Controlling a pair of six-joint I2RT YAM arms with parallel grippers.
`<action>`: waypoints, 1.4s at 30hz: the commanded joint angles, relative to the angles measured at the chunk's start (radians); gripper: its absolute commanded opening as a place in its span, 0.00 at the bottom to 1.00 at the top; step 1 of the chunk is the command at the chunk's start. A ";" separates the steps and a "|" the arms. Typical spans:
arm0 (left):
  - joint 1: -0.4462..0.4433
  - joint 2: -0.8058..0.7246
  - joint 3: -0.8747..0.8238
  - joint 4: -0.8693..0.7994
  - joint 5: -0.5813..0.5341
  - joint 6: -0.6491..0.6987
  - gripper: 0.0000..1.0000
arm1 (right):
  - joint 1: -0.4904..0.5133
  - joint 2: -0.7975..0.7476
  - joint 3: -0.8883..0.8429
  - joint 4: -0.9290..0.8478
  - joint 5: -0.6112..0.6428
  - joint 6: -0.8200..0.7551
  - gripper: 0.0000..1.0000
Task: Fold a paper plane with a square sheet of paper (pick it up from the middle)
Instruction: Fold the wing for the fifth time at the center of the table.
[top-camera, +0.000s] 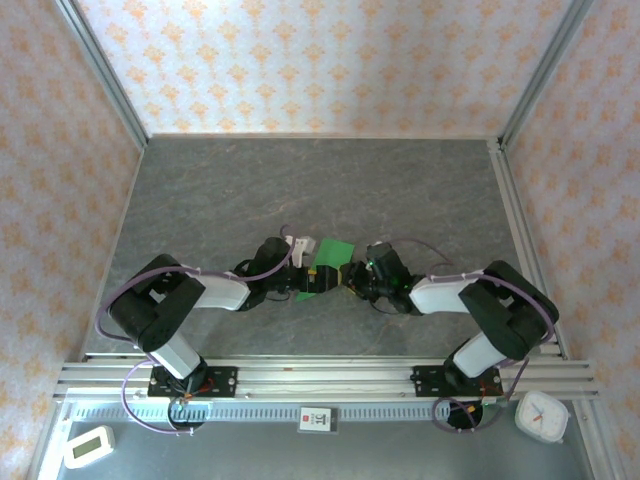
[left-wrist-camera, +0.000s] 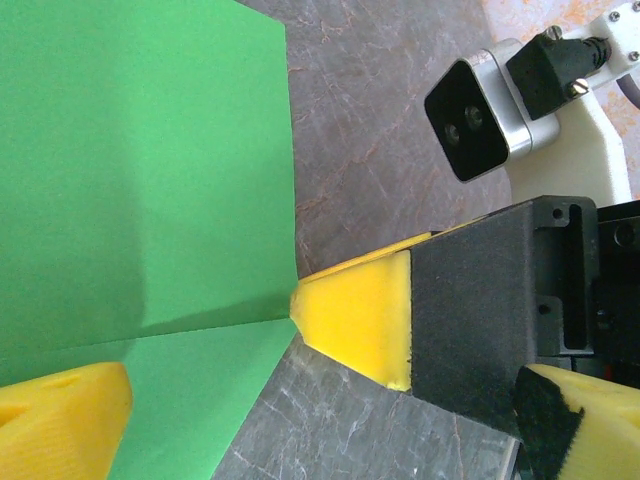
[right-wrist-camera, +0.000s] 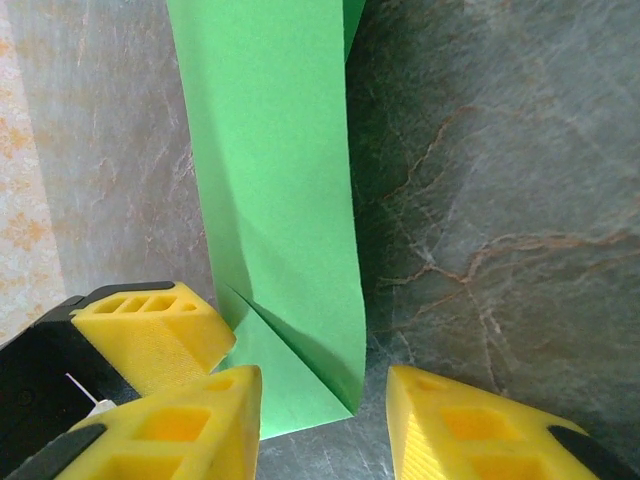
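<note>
- Green paper (top-camera: 335, 250), part-folded w/ creases, flat on grey table (top-camera: 300, 190), centre.
- L gripper (left-wrist-camera: 320, 400) wide open, partly over paper's creased end.
- R gripper (right-wrist-camera: 325, 430) jaws apart, straddling paper's folded corner, not pinched.

The green sheet of paper (right-wrist-camera: 275, 180), folded into a long narrow strip with a diagonal crease across its near end, stretches away from the right gripper (right-wrist-camera: 330, 425), its near corner between that gripper's parted fingers.

Green paper (right-wrist-camera: 280, 180), yellow pincer fingers (right-wrist-camera: 470, 430), grey table (right-wrist-camera: 500, 150)
</note>
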 joint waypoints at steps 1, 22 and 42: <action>0.007 0.006 -0.015 0.032 0.024 0.012 0.99 | 0.013 0.019 0.032 0.038 -0.013 -0.006 0.36; -0.050 -0.309 -0.007 -0.370 -0.538 0.234 0.99 | 0.013 0.011 0.099 -0.078 0.015 -0.002 0.00; -0.466 -0.209 -0.090 -0.189 -1.096 0.450 0.73 | 0.014 0.018 0.122 -0.121 0.017 0.001 0.00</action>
